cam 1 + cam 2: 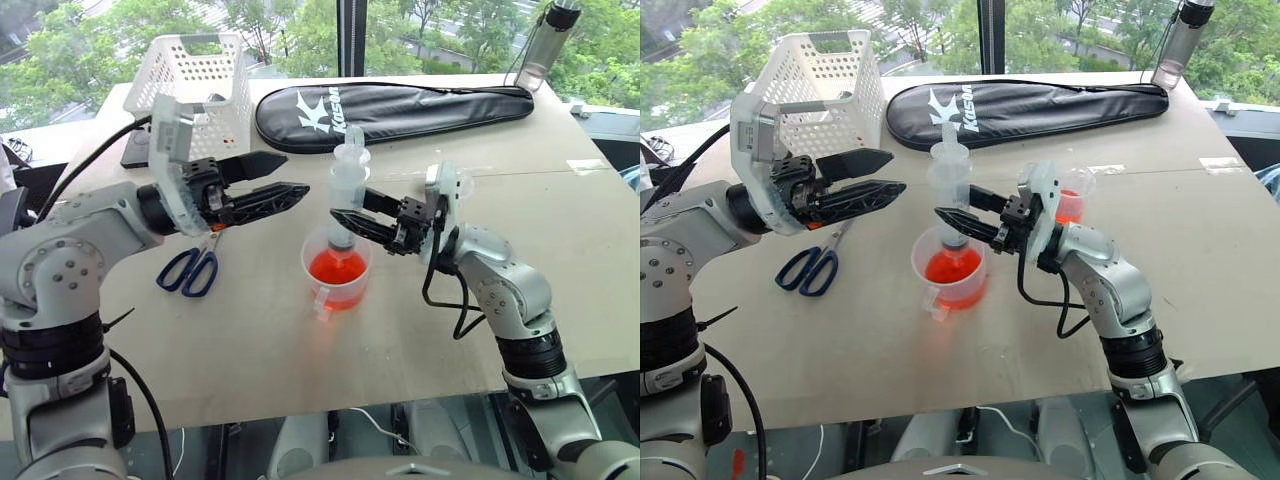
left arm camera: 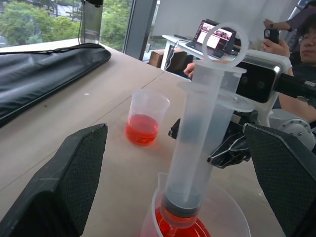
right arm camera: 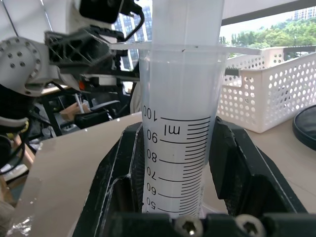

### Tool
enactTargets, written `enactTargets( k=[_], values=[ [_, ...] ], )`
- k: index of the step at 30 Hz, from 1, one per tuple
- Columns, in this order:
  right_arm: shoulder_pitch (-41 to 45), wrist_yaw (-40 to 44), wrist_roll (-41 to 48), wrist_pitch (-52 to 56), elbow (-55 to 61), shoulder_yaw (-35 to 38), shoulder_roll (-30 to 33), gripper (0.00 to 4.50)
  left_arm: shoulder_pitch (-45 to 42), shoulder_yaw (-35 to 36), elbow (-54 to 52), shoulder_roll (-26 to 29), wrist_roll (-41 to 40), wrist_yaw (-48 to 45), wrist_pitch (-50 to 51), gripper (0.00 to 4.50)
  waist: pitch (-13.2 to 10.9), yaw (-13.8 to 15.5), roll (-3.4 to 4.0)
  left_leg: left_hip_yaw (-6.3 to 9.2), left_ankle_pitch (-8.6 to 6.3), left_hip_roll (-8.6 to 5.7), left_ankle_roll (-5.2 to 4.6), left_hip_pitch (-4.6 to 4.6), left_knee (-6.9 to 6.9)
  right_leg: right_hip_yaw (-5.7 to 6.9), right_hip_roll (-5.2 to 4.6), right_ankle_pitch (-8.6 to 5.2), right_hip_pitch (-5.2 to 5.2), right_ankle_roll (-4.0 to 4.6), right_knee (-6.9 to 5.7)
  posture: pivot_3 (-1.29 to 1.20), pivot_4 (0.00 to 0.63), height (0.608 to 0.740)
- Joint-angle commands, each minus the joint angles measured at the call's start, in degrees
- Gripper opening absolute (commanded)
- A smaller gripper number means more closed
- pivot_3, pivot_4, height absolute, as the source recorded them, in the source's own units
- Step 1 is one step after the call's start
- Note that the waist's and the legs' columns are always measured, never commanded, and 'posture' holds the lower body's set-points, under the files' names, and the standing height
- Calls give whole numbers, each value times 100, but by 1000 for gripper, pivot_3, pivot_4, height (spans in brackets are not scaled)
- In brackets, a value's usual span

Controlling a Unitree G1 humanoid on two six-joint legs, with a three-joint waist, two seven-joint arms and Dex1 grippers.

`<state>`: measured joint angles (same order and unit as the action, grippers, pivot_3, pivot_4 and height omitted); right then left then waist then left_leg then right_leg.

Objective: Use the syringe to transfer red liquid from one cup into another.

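1. Red liquid point(image 1: 337, 268) sits in the wide clear plastic measuring cup with a side handle point(image 1: 336, 272), near the middle of the light wooden desk point(image 1: 560, 230).
2. The big clear plastic syringe with black marks and a white plunger point(image 1: 346, 195) stands almost straight up, with its tip down in the red liquid.
3. The right gripper point(image 1: 352, 222) has its two black fingers squeezed tight around the syringe's tube. It should hold the tube steady and straight so the tip stays under the liquid.
4. The left gripper point(image 1: 278, 176) is wide open and holds nothing. It hangs in the air just beside the top of the syringe, on the side of the white plastic basket with holes point(image 1: 200, 72).
5. The plunger looks pushed down low, so I think the step now is filling the syringe. The left gripper needs to catch the ring at the top of the plunger and pull up slowly.
6. A slow, straight pull is best. A fast pull could suck in air, tip the cup or make a splash.
7. The small narrow clear plastic cup with a flared rim point(image 1: 1072, 200) stands behind the right arm, toward the desk's right edge. It already has a little red liquid in it.
8. Blue-handled scissors point(image 1: 189, 268) lie toward the desk's left edge, well out of the way.
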<state>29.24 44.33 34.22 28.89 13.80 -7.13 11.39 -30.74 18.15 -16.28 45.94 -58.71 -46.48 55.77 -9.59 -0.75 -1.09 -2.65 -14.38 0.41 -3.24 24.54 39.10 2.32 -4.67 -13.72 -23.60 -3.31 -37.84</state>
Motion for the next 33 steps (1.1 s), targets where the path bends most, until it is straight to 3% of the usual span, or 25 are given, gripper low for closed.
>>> enactTargets(
  k=[1, 9, 17, 33],
  values=[
    [117, -89, 292, 116, 328, 204, -5, 1439, 37, 115, -179, 7, -82, 32, -112, 4488, 0, 0, 0, 0, 0, 0, 0, 0, 0, 0, 0, 0, 0, 0, 0, 0, 150, 724],
    [110, -33, 193, 118, 393, 88, 182, 1439, 140, 60, -271, -28, -36, 101, -197, 4488, 0, 1, 0, 0, 0, 0, 0, 0, 0, -1, 0, 0, 0, 0, 0, 0, 150, 724],
    [291, -440, 981, 624, 231, 613, -35, 1439, 245, 134, -340, -46, -85, 214, -278, 4488, 0, 2, 0, 0, 0, 0, 0, 0, 0, -1, 0, 0, 0, 0, 0, 0, 150, 724],
    [302, -343, 931, 625, 383, 464, 63, 1438, 432, -53, -464, 14, 141, 13, -550, 4488, 0, 1, 0, -1, 0, 0, -1, 1, -1, -2, 0, 0, -1, 0, 1, 0, 150, 724]
  ],
)
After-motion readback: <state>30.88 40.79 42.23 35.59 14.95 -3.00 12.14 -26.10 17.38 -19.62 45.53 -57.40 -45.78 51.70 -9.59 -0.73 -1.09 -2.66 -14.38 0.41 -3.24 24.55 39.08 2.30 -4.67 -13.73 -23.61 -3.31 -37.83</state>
